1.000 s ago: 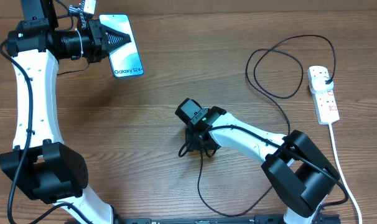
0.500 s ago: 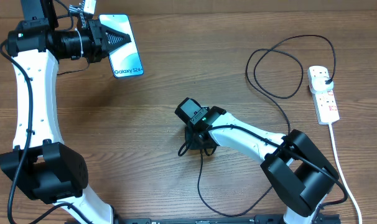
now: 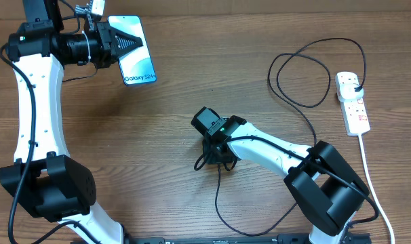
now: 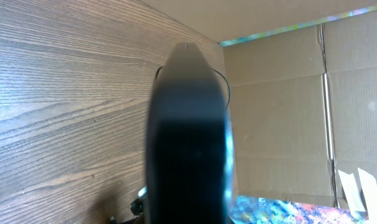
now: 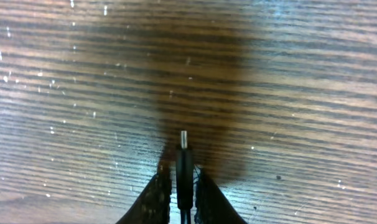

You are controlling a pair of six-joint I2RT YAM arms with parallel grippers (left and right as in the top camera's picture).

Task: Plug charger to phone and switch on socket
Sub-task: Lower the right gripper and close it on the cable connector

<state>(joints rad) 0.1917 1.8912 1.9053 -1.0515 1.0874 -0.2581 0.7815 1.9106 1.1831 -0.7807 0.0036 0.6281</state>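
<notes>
The phone [image 3: 136, 64], light blue with "Galaxy S24+" text, is at the far left, and my left gripper [image 3: 127, 42] is shut on its upper part. In the left wrist view the phone [image 4: 188, 143] fills the middle as a dark, edge-on shape. My right gripper [image 3: 209, 161] is at the table's middle, pointing down, closing on the charger's connector end. In the right wrist view the connector [image 5: 184, 155] sits between the fingers [image 5: 183, 183], its metal tip just above the wood. The black cable [image 3: 307, 102] loops to the plug [image 3: 355, 84] in the white socket [image 3: 353, 103] at the right.
The socket's white cord [image 3: 372, 183] runs down the right side toward the front edge. The black cable [image 3: 219, 203] also loops along the front of the table under the right arm. Cardboard walls [image 4: 282, 112] stand behind the table.
</notes>
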